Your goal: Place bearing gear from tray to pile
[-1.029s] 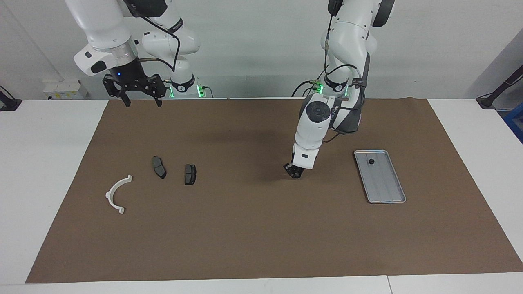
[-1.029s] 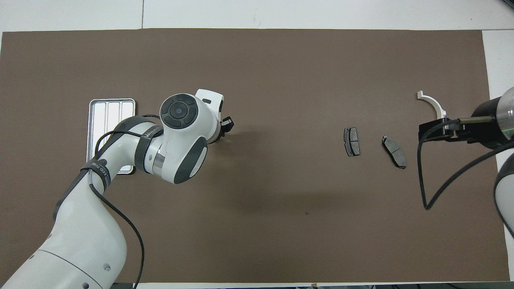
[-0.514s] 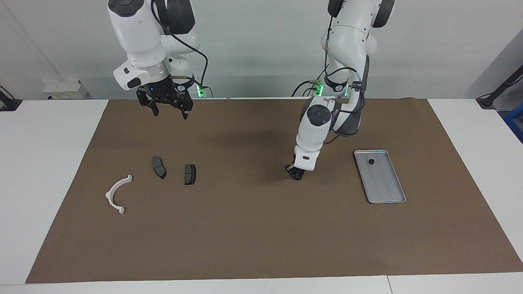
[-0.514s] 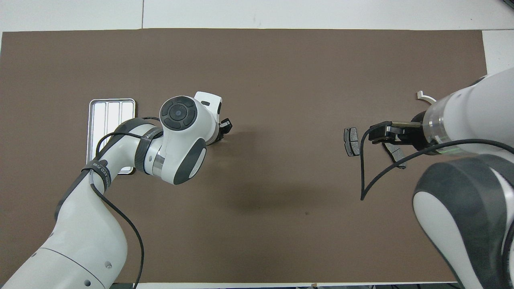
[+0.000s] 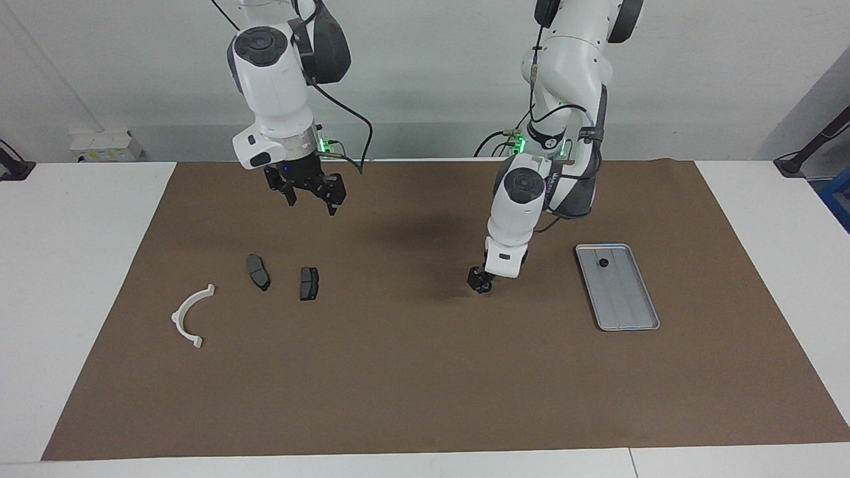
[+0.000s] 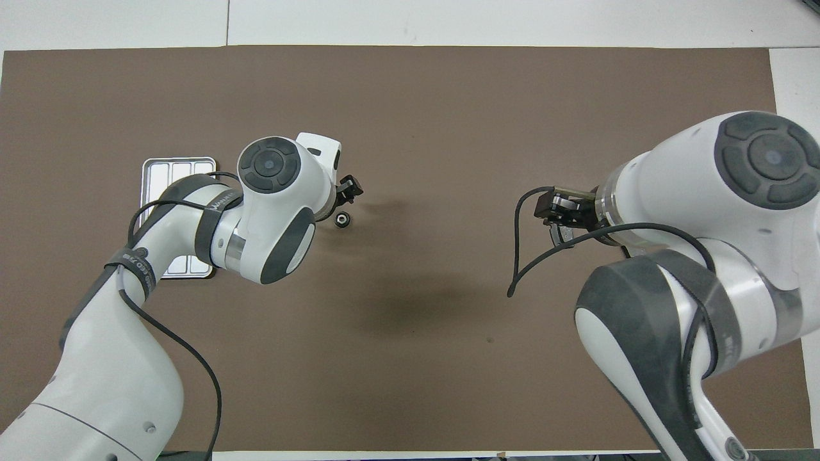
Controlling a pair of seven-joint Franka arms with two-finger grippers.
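Note:
The silver tray (image 5: 627, 309) lies toward the left arm's end of the mat, with one small black bearing gear (image 5: 603, 263) in it. The left arm covers part of the tray in the overhead view (image 6: 173, 169). Another bearing gear (image 6: 343, 219) lies free on the mat near the middle. My left gripper (image 5: 479, 281) is open, empty and low right over it. The pile lies toward the right arm's end: a white half-ring (image 5: 191, 315) and two dark plates (image 5: 258, 272) (image 5: 309, 283). My right gripper (image 5: 311, 204) is open and empty, high over the mat near the plates.
A brown mat (image 5: 425, 385) covers most of the white table. In the overhead view the right arm (image 6: 705, 211) hides the pile.
My right arm has swung from its end of the table toward the middle. My left gripper has lifted slightly, and a bearing gear now shows free on the mat under it.

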